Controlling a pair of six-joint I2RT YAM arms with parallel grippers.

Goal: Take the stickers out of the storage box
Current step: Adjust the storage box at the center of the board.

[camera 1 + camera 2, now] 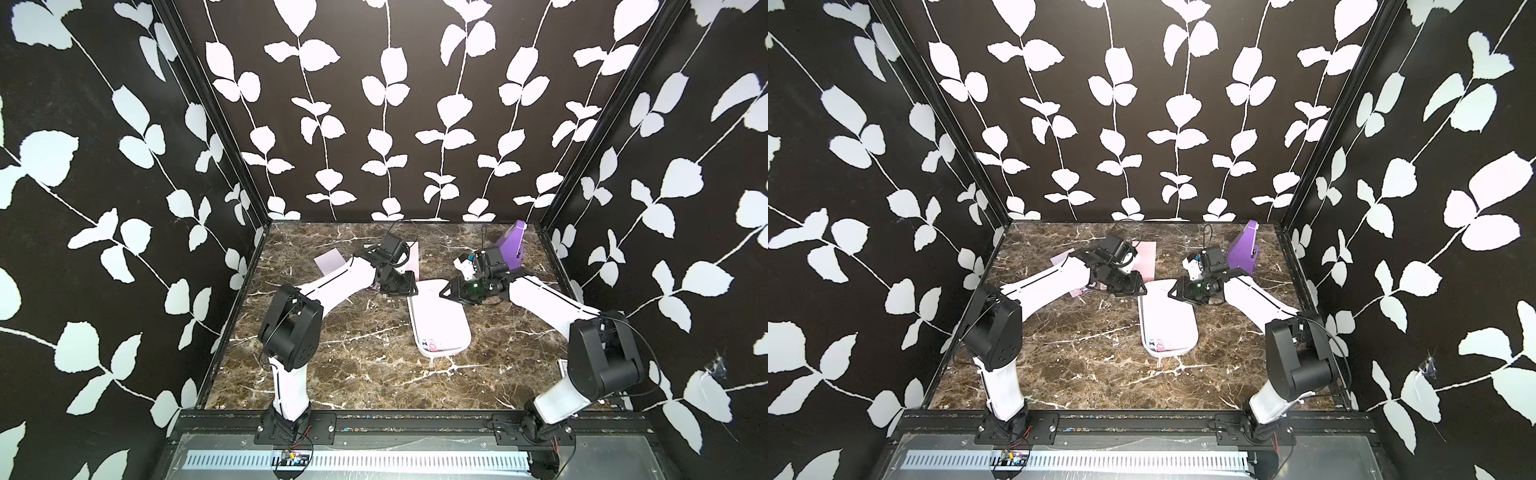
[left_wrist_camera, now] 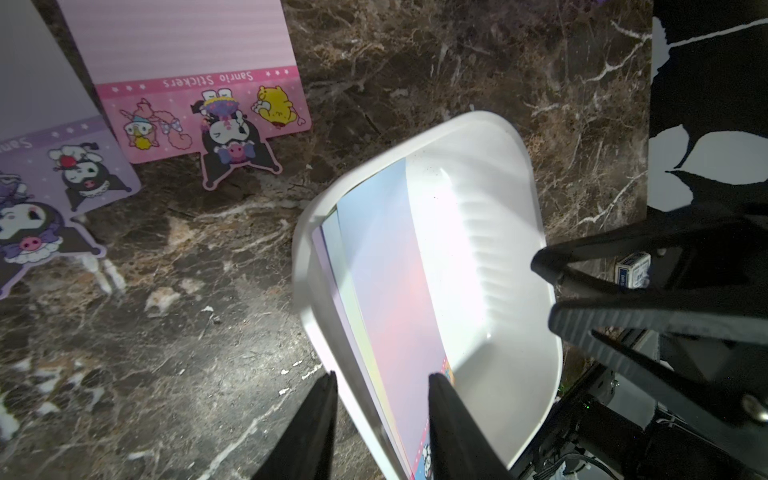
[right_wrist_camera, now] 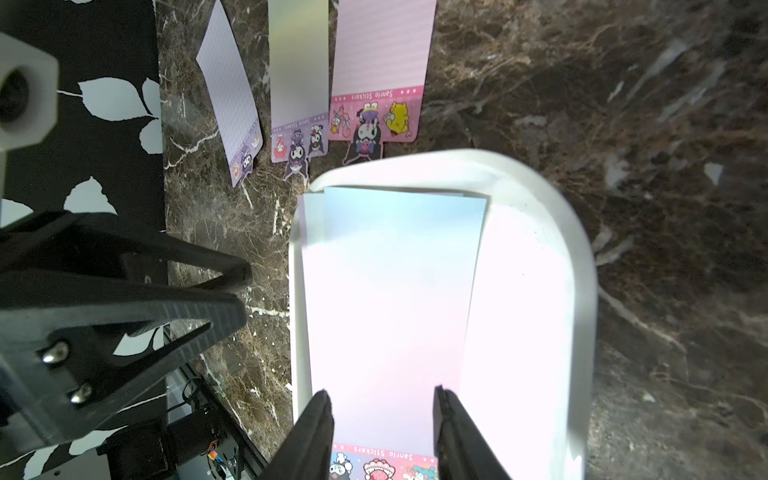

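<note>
Three stickers, two plain ends offscreen.

Lab robot cell: leaf-print walls, marble-look tabletop, arms bolted to front rail.

Far stickers mostly hidden under left arm.

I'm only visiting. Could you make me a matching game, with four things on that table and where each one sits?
1. shallow white plastic storage box
2. pink striped sticker sheet
3. shiny pale blue-to-pink sticker sheet
4. purple wedge-shaped object

A. inside the box
B. far right corner
C. middle of the marble table
D. flat on the table, outside the box

Pairs: 1-C, 2-D, 3-A, 4-B
</note>
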